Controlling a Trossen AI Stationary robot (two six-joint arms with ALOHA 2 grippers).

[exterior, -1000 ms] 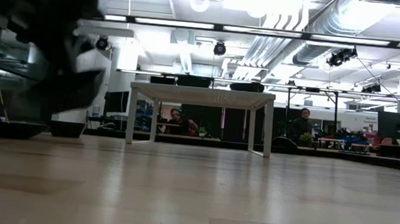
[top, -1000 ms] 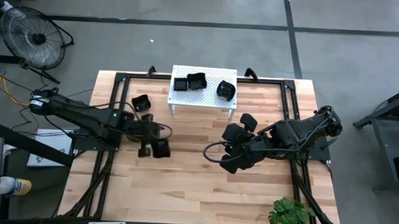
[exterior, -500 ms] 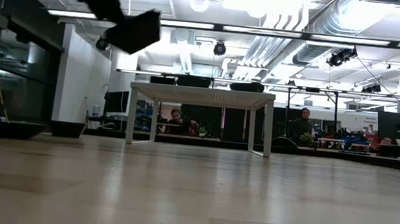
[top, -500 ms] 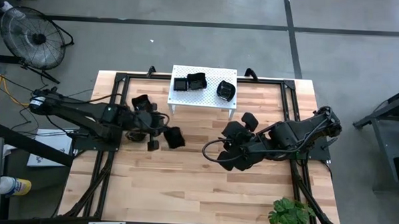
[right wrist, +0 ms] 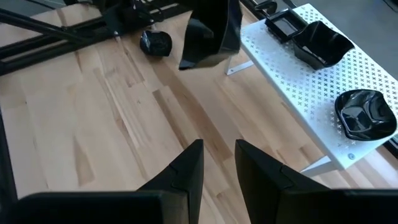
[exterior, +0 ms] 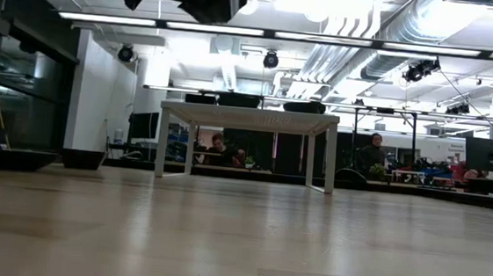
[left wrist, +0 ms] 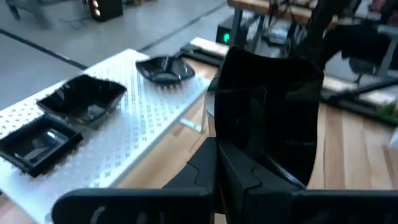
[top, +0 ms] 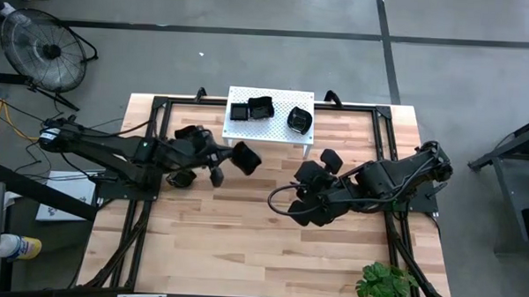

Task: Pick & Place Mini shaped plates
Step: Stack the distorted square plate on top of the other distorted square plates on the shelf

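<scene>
The left tool clenches a square plate on edge, tilted, above the surface beside the white stand, where three plates sit. The right tool hangs released.

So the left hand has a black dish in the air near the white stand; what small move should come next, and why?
Probably carry it a little farther, over the matching middle dish on the white stand. The left hand grips the dish just short of the stand's front edge and well above the table. Three dishes already sit on the stand, the middle one shaped like the dish in the hand.
</scene>
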